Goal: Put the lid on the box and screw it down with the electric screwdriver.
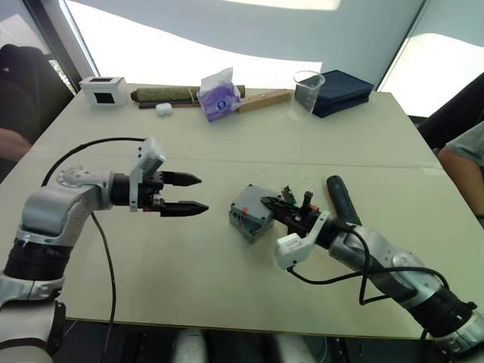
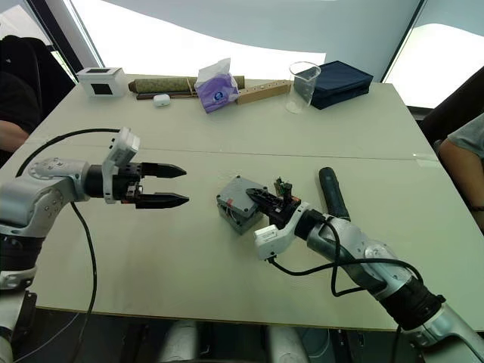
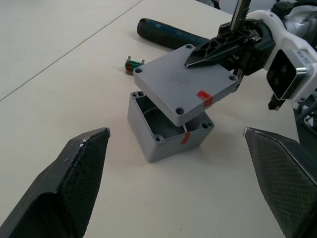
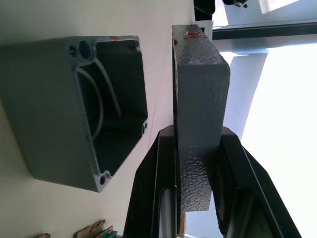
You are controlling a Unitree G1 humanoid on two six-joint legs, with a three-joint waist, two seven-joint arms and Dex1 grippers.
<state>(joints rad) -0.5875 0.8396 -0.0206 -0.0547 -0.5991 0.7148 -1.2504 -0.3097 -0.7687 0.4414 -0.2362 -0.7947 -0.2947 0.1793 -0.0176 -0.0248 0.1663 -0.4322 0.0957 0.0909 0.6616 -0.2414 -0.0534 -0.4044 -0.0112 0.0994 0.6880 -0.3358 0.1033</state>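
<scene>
On bench, centre-right: box [image 3: 166,131], open top up, hollow, red mark on its front wall.
Lid: lid [image 3: 184,82] held tilted just above the box, one edge low near the box rim, not seated; red mark on its near edge.
Right end effector: right end effector [image 3: 210,52] pinching the lid by its edge, one finger on top face, one under.
Left end effector: left end effector [image 1: 185,194] spread wide, nothing between fingers, hovering over the bench, well to the left of the box, pointing at it.
Electric screwdriver: electric screwdriver [image 1: 339,200] lying flat on the bench, just right of the box, beside the right arm, untouched.
Green circuit boards: green circuit boards [image 3: 132,64] on the bench near the box, between it and the screwdriver.
Far edge of bench: white box [image 1: 103,90], tissue pack [image 1: 218,94], clear cup [image 1: 308,91], dark blue pouch [image 1: 342,92].
Bench: bench [image 1: 227,144] light, pale top.
</scene>
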